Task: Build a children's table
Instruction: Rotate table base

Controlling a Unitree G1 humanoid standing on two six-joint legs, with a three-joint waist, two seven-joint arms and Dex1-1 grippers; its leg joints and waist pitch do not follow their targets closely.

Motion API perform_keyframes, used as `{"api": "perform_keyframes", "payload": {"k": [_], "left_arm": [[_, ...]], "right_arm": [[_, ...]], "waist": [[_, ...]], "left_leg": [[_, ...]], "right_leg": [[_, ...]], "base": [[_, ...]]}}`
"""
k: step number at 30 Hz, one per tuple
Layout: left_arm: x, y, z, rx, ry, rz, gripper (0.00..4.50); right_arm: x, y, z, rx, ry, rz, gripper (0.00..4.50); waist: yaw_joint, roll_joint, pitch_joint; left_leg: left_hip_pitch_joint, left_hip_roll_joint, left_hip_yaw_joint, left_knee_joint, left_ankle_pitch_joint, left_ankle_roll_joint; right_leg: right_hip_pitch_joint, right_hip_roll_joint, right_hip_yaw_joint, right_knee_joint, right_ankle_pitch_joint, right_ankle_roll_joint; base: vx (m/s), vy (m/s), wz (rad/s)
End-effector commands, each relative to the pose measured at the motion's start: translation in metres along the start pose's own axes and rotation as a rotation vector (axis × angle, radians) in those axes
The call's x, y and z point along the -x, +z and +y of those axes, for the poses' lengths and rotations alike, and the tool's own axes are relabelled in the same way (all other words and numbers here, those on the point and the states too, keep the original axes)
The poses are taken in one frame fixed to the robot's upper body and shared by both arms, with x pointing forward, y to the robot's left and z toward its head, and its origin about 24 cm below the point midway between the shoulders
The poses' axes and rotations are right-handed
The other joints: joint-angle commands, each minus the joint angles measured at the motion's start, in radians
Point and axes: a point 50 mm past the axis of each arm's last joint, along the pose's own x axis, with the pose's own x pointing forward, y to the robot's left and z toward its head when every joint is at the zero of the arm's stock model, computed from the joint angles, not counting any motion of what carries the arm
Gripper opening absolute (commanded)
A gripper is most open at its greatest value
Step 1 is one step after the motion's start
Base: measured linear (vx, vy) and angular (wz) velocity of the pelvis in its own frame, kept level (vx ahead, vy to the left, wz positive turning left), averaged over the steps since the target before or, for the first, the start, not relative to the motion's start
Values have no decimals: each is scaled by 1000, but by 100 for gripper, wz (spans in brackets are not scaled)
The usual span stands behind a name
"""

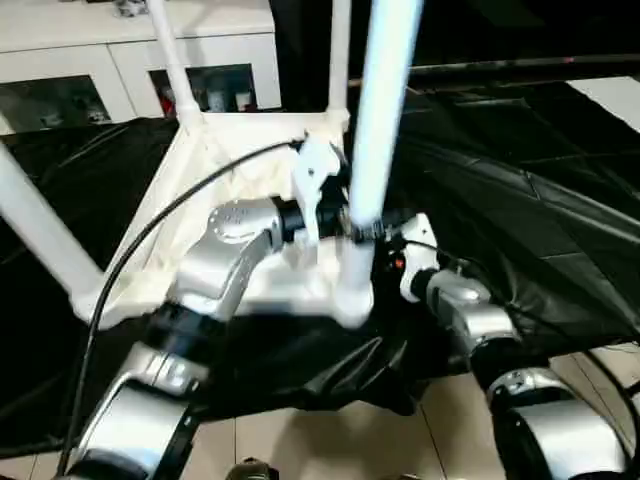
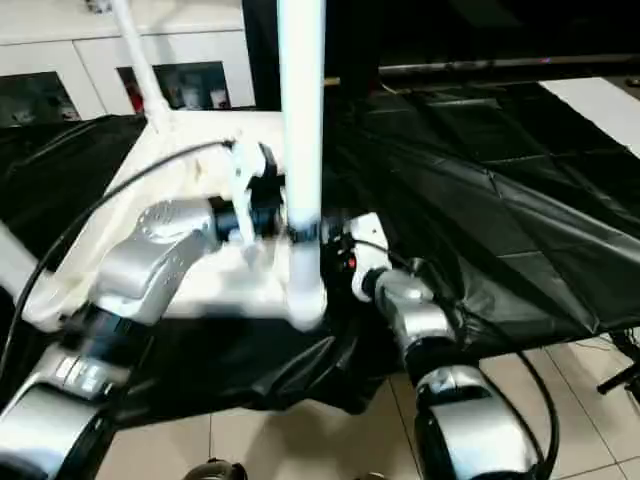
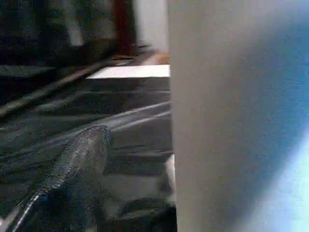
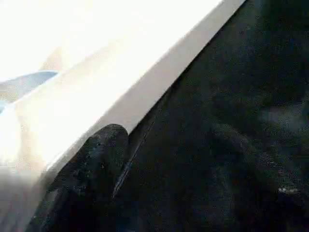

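Standing upright in near corner socket of upturned table top (image 1: 215, 165): leg (image 1: 378, 150). Left gripper gripping leg; right gripper low beside it. Likely light, stiff, slick plastic; gripping near socket looks best.

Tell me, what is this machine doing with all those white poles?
A humanoid robot is putting together a children's table. The white plastic rectangular top lies upside down on a black sheet, with white tubular legs standing up from its corners. Both end effectors are at the nearest leg, which stands in its corner socket: the left end effector holding it, the right end effector low by its base. A white glass-door cabinet stands behind.
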Motion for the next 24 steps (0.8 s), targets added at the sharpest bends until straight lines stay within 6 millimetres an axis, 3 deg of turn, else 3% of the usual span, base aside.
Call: {"api": "perform_keyframes", "payload": {"k": [1, 2, 4, 6, 10, 12, 13, 16, 17, 18, 21, 24], "left_arm": [[3, -2, 13, -37, 94, 22, 447], [1, -2, 16, -53, 119, 23, 447], [0, 0, 21, -63, 150, 16, 447], [-1, 3, 26, -74, 200, 3, 447], [-3, 4, 35, -113, 270, 2, 447], [-4, 3, 36, -129, 290, 6, 447], [-4, 3, 36, -129, 290, 6, 447], [-3, 9, 23, -60, 262, -117, 447], [-1, 11, 17, -23, 244, -160, 447], [2, 12, 13, 7, 234, -188, 447], [12, 7, -8, 79, 169, -240, 447], [27, -7, -40, 147, 61, -220, 447]], "right_arm": [[7, 19, -13, 42, -14, -60, 317], [13, 26, -19, 51, -26, -89, 317], [21, 35, -26, 66, -45, -130, 317], [29, 43, -31, 84, -73, -157, 317], [45, 44, -41, 155, -120, -124, 317], [54, 42, -42, 168, -111, -116, 317], [54, 42, -42, 168, -111, -116, 317], [79, 39, -34, 176, -46, -108, 317], [84, 37, -31, 175, -32, -105, 317], [88, 36, -30, 169, -25, -103, 317], [98, 31, -26, 146, -29, -88, 317], [107, 23, -22, 127, -41, -60, 317]], "waist": [[10, -23, -75], [16, -24, -77], [20, -25, -79], [25, -25, -84], [28, -32, -88], [38, -37, -91], [43, -35, -94], [47, -34, -95], [53, -36, -98], [52, -34, -98], [49, -32, -97], [47, -30, -88]], "left_leg": [[14, 10, -2, -62, -305, 4], [17, 9, -1, -59, -291, 11], [9, 8, -1, -58, -256, 19], [11, 10, -1, -55, -241, 23], [6, 8, 1, -49, -202, 31], [4, 9, 2, -46, -175, 44], [4, 10, 1, -43, -159, 50], [3, 12, -1, -41, -131, 69], [-1, 18, -2, -38, -101, 91], [-3, 18, -1, -35, -91, 109], [0, 20, 3, -33, -121, 117], [1, 28, 4, -41, -180, 89]], "right_leg": [[50, -62, 36, -103, -429, -129], [47, -60, 38, -106, -423, -116], [52, -58, 38, -101, -373, -121], [50, -58, 39, -94, -326, -130], [54, -57, 38, -86, -246, -160], [58, -58, 39, -81, -197, -167], [58, -59, 39, -75, -164, -174], [63, -57, 39, -67, -94, -190], [68, -63, 39, -57, -21, -218], [63, -61, 37, -54, 12, -245], [54, -60, 37, -61, -46, -254], [50, -62, 41, -68, -147, -228]], "base": [[0, 0, 0], [0, 0, 0], [0, 0, 0], [0, 0, 0], [0, 0, 0], [0, 0, 0], [0, 0, 0], [0, 0, 0], [0, 0, 0], [0, 0, 0], [0, 0, 0], [0, 0, 0]]}}
